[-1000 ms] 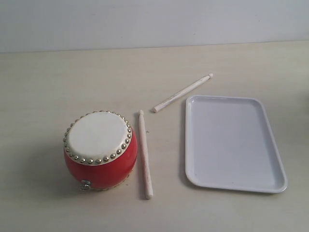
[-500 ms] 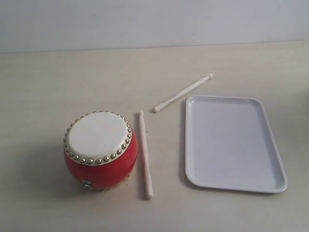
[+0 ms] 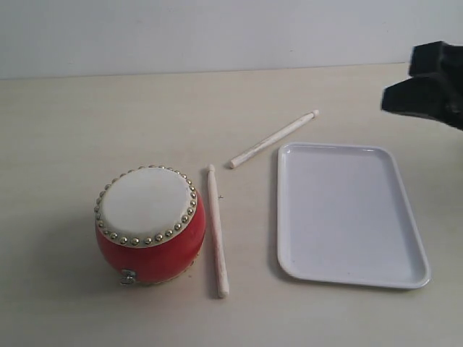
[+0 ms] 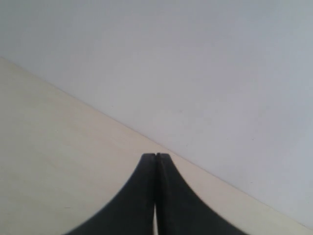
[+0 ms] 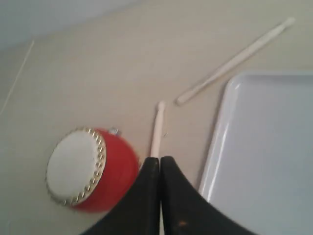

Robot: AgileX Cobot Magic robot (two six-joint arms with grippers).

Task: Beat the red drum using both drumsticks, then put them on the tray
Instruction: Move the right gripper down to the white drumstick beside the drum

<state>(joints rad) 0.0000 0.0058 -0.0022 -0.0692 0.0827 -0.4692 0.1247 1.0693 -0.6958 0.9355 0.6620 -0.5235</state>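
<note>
near the middle of the tabletop (image 3: 87, 108), look for the near drumstick (image 3: 216, 231) flat just beside the drum (image 3: 150, 224), the far drumstick (image 3: 273, 139) toward the far edge, near the tray (image 3: 280, 210). likely light, stiff, apt to roll; pinch mid-shaft. with left fingers (image 4: 144, 196) and right fingers (image 5: 146, 196) pressed together, empty.

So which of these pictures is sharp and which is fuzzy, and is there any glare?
Exterior view: sharp and evenly lit, only a faint soft shadow by the red drum, no harsh glare on the tray. Right wrist view: soft all over, the drumsticks look smeared. Left wrist view: the left gripper is a dark, fuzzy silhouette against plain table and wall.
</note>
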